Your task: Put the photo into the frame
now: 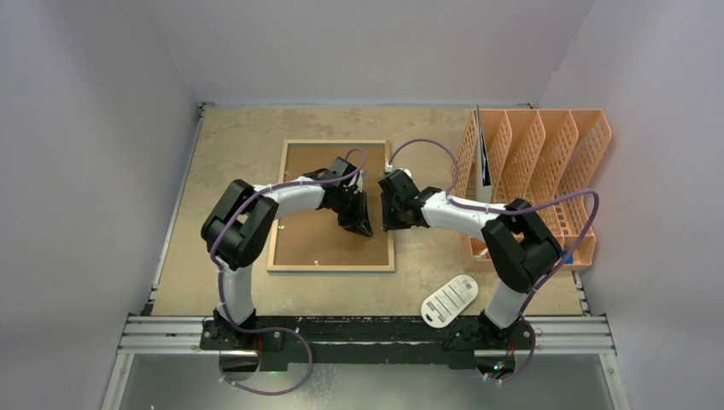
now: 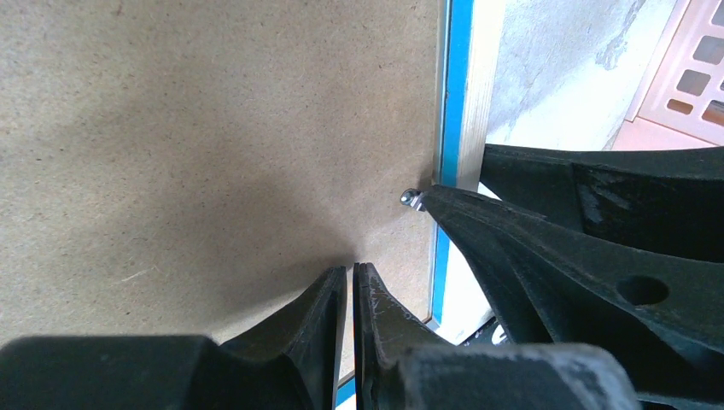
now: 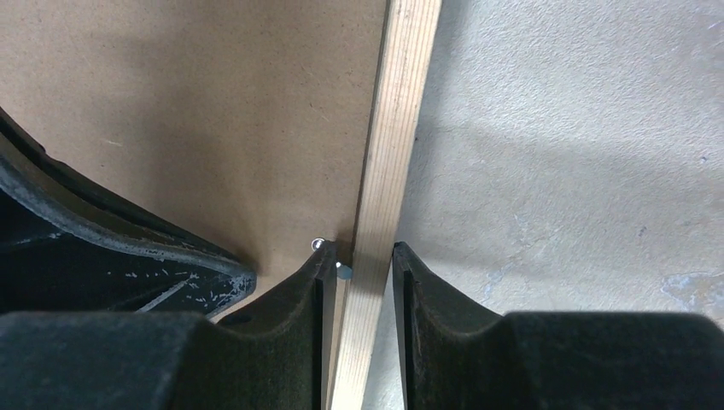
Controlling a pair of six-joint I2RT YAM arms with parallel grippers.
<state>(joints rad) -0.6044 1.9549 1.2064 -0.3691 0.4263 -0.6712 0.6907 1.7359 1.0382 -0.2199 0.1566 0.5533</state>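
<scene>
The frame (image 1: pixel 333 267) lies back-up on the table, its light wood rail (image 3: pixel 397 128) around a brown backing board (image 1: pixel 299 231). My right gripper (image 1: pixel 391 213) straddles the right rail, part open, one finger by a small metal tab (image 3: pixel 318 244). My left gripper (image 1: pixel 357 220) is just inside that rail, part open, its tips (image 2: pixel 352 266) on the board (image 2: pixel 213 128). The left wrist view shows the frame's blue inner edge (image 2: pixel 452 85) and a white patch (image 2: pixel 461 290) beyond the board's corner. I cannot tell whether that patch is the photo.
An orange slotted file rack (image 1: pixel 546 171) stands at the right, close behind my right arm, with a dark sheet (image 1: pixel 483 158) upright in its left slot. A white oval card (image 1: pixel 450 299) lies near the right arm's base. Grey walls enclose the table.
</scene>
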